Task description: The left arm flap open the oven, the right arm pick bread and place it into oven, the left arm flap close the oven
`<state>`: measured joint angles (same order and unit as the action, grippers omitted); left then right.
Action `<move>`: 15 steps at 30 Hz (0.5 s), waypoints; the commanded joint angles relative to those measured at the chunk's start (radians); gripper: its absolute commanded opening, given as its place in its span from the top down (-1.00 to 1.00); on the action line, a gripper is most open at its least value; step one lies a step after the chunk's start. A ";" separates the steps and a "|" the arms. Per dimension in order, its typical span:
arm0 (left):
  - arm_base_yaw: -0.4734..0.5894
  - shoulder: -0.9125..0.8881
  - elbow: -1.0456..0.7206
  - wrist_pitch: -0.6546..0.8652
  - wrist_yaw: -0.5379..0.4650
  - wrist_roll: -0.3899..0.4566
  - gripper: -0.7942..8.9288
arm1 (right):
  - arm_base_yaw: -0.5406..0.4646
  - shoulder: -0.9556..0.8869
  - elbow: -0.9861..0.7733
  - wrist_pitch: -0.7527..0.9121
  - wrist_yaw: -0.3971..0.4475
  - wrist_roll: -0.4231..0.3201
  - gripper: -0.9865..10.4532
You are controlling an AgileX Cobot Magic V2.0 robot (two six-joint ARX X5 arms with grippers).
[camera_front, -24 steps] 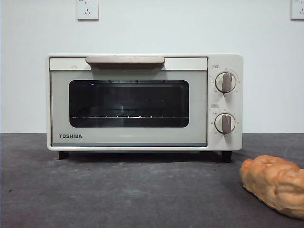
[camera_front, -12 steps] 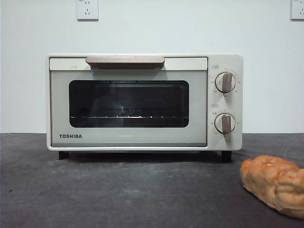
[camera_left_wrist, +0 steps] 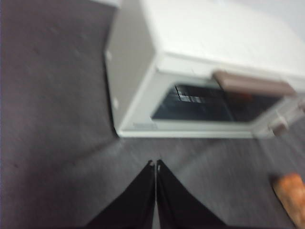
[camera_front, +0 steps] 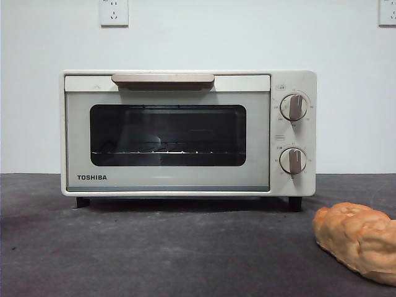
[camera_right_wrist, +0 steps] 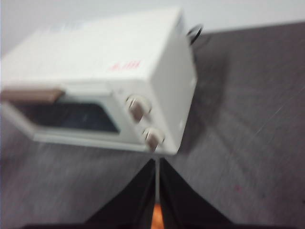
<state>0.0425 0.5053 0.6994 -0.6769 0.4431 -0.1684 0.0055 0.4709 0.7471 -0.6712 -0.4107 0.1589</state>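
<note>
The cream-white TOSHIBA oven (camera_front: 185,133) stands at the middle of the dark table with its door shut; its beige bar handle (camera_front: 163,80) runs along the top of the door. It also shows in the left wrist view (camera_left_wrist: 200,71) and the right wrist view (camera_right_wrist: 105,76). The golden-orange bread (camera_front: 359,240) lies on the table in front of the oven's right side; it also shows in the left wrist view (camera_left_wrist: 291,194). My left gripper (camera_left_wrist: 156,164) is shut and empty, high above the table before the oven's left corner. My right gripper (camera_right_wrist: 157,162) is shut and empty above the bread (camera_right_wrist: 157,217).
Two round knobs (camera_front: 293,106) sit on the oven's right panel. A white wall with two sockets (camera_front: 114,12) stands behind. The dark table (camera_front: 154,247) spreads in front of the oven. A black cable (camera_right_wrist: 194,32) lies behind the oven.
</note>
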 commanded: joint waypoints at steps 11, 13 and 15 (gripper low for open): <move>-0.053 0.102 0.156 -0.171 0.045 0.160 0.81 | 0.005 0.168 0.151 -0.261 -0.034 -0.177 0.79; -0.054 0.102 0.156 -0.172 0.045 0.159 0.81 | 0.013 0.168 0.151 -0.262 -0.034 -0.175 0.61; -0.054 0.102 0.156 -0.173 0.045 0.159 0.80 | 0.024 0.168 0.151 -0.267 -0.035 -0.167 0.32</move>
<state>-0.0097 0.6029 0.8349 -0.8574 0.4816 -0.0235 0.0250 0.6353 0.8803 -0.9394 -0.4427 -0.0036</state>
